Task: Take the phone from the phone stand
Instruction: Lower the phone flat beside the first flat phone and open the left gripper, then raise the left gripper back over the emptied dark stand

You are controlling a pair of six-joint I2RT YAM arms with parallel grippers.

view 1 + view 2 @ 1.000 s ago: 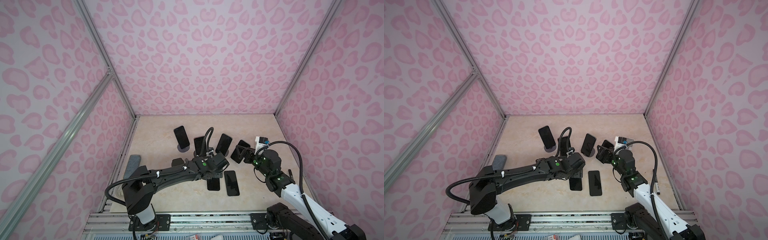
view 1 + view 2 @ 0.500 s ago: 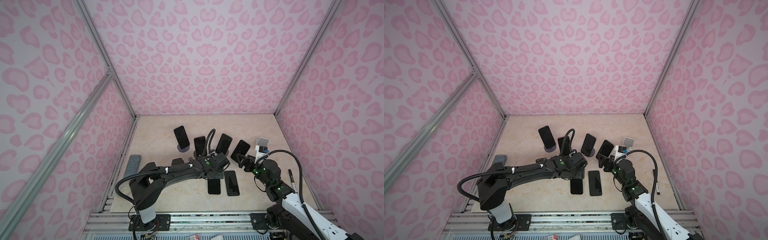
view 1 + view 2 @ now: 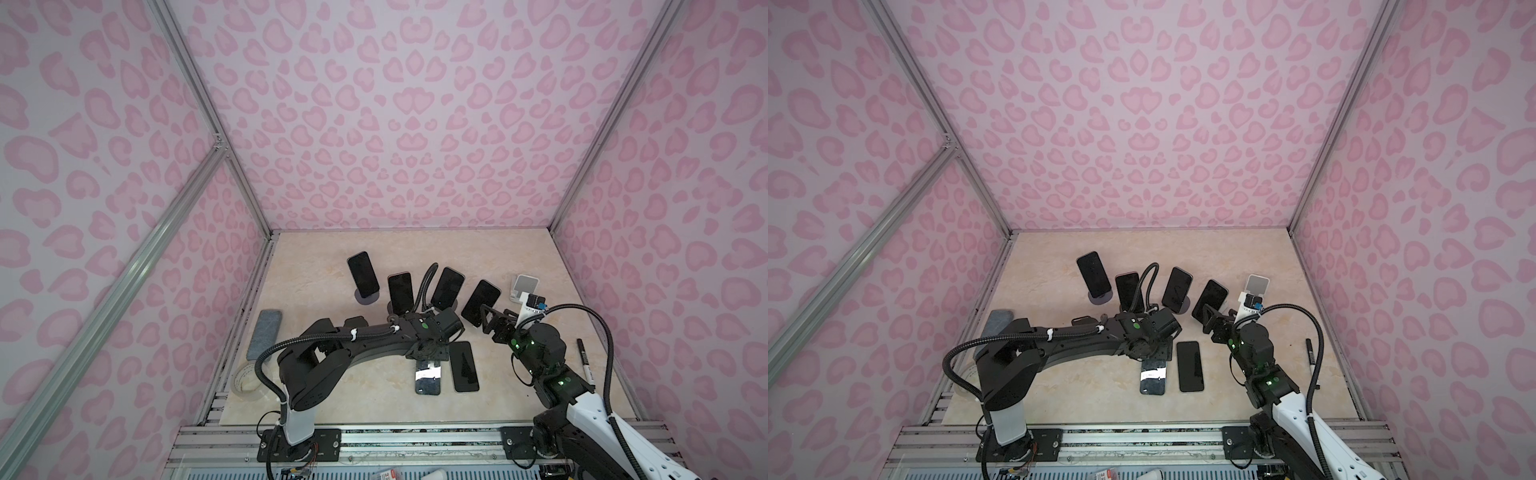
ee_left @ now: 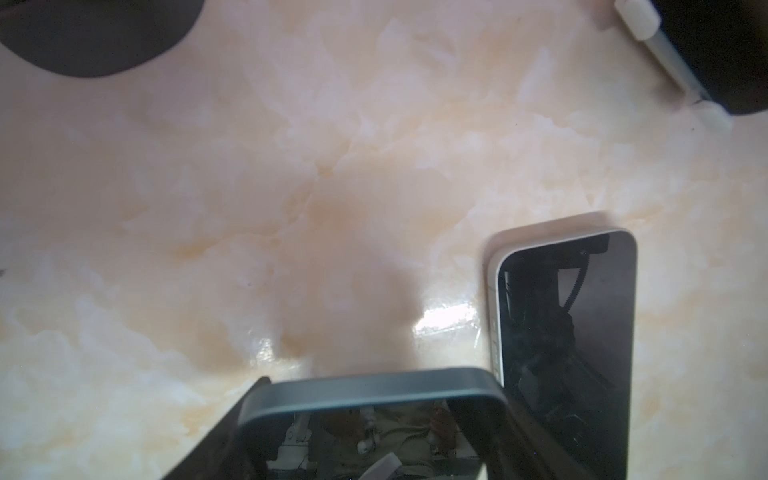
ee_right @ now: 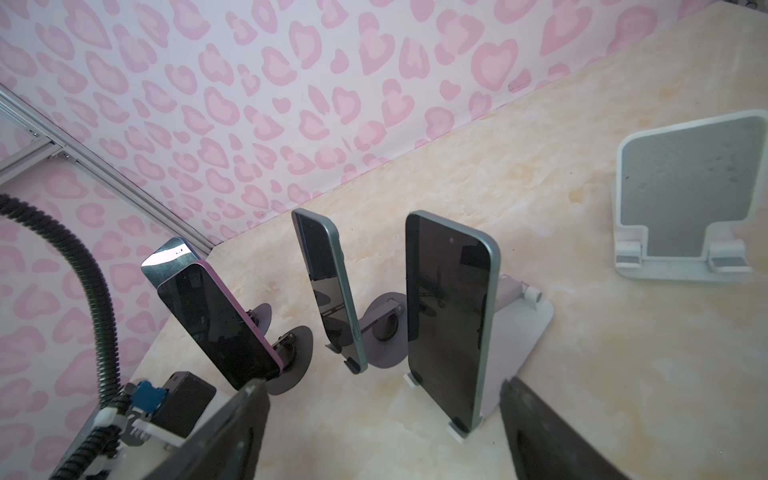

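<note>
Beige marbled table (image 3: pixel 395 409) under everything. Low over its front part: left gripper (image 3: pixel 428 359), fingers clamped on the long edges of a grey-edged phone (image 4: pixel 374 432), off any stand. More to the right: right gripper (image 5: pixel 382 386), fingers (image 5: pixel 232 424) wide apart, facing a white stand (image 5: pixel 523 328) in the back row. Upright on that stand: greenish-edged phone (image 5: pixel 446 316), near the fingers, not touching. Just beside the grey-edged phone, flat on the table: white-edged phone (image 4: pixel 582 332).

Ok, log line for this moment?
left gripper: shut on grey-edged phone, beside flat white-edged phone | right gripper: open, facing green-edged phone on white stand
</note>
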